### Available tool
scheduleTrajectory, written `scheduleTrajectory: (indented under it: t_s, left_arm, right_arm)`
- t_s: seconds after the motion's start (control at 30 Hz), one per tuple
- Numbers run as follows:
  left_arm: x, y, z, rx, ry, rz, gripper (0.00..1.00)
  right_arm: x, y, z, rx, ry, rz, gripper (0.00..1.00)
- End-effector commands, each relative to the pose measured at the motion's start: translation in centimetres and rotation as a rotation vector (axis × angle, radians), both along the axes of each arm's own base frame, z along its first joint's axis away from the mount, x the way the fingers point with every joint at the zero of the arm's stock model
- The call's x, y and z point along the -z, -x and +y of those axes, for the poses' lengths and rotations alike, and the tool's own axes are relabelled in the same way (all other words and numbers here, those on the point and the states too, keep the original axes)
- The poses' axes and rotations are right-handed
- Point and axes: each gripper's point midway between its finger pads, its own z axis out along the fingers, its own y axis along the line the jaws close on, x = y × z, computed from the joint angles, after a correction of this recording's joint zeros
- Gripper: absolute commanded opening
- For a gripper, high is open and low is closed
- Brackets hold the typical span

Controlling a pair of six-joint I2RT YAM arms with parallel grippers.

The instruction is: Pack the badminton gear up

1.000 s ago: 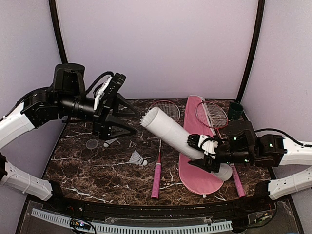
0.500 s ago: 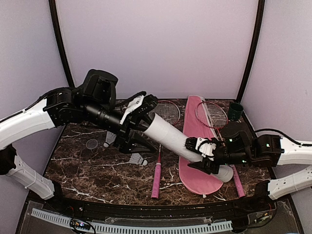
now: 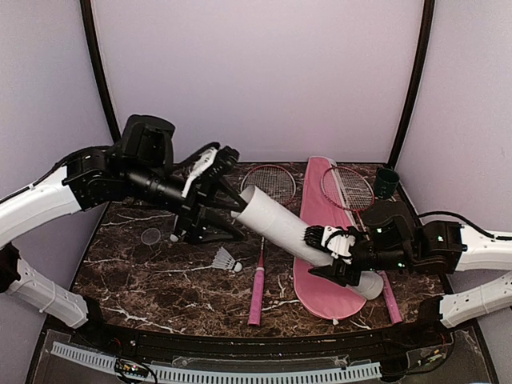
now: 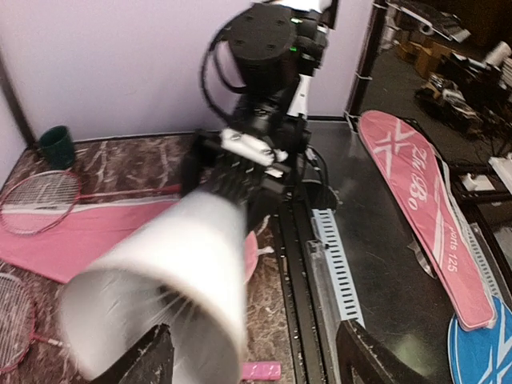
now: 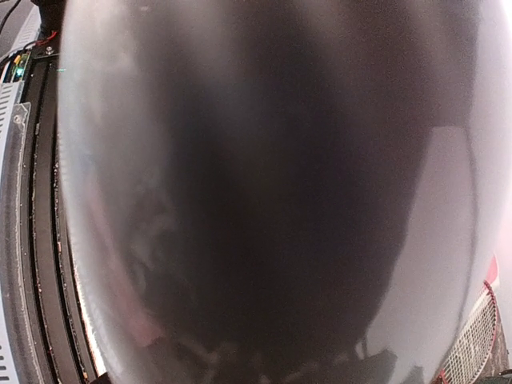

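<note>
The left pincer hangs just beside the raised mouth of the white tube, its jaws apart and holding nothing. Below it on the surface, one shuttlecock peeps out at the arm's edge and a second shuttlecock lies in the open nearby. In the left wrist view, faint feather lines show inside the tube's mouth, so a third shuttlecock seems to be loaded, though blur makes that uncertain. The tube slants down to the right, with its lower end over the pink bag, where the right pincer grips it. One racket lies left of the bag, the other racket partly on it. The step in hand looks like filling the tube. Next, the left pincer should drop to the open shuttlecock and take it by the cork while the right keeps the tube steady
</note>
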Motion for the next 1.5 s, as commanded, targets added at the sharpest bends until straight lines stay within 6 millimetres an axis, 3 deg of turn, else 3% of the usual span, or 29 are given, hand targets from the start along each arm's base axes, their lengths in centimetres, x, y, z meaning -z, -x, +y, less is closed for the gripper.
scheduleTrajectory:
  t_s: [0.0,0.1,0.2,0.43,0.63,0.87,1.0,1.17,1.47]
  left_arm:
    - [-4.3,-2.7,4.9,-0.165,0.172,-0.01,0.71]
    - [-4.0,-4.7,7.6,-0.302,0.193,0.021,0.71]
    - [-1.6,-6.6,9.1,-0.406,0.185,0.104,0.7]
    - [9.4,-11.7,12.3,-0.659,0.071,0.415,0.65]
    - [16.2,-13.0,13.1,-0.768,0.024,0.569,0.68]
    - [21.0,-13.1,12.8,-0.799,-0.027,0.682,0.67]
    - [22.6,-12.5,12.3,-0.752,-0.028,0.718,0.64]
    - [22.8,-12.6,10.6,-0.688,-0.037,0.704,0.59]
    - [24.9,-13.9,7.8,-0.668,-0.124,0.69,0.45]
  right_arm:
    - [-3.1,-0.5,1.0,0.011,-0.115,-0.034,0.29]
    - [-3.0,-0.4,1.0,0.008,-0.113,-0.029,0.29]
    - [-3.3,-0.4,1.0,0.007,-0.116,-0.034,0.29]
    - [-3.1,-0.3,0.9,0.006,-0.097,-0.026,0.29]
    - [-3.2,-0.3,0.6,0.013,-0.101,-0.027,0.29]
    - [-2.8,-0.2,0.8,0.008,-0.098,-0.018,0.29]
    - [-2.8,-0.2,0.7,0.009,-0.096,-0.018,0.29]
    - [-2.6,-0.2,0.8,0.006,-0.097,-0.015,0.29]
    - [-2.8,-0.2,0.9,0.007,-0.096,-0.017,0.29]
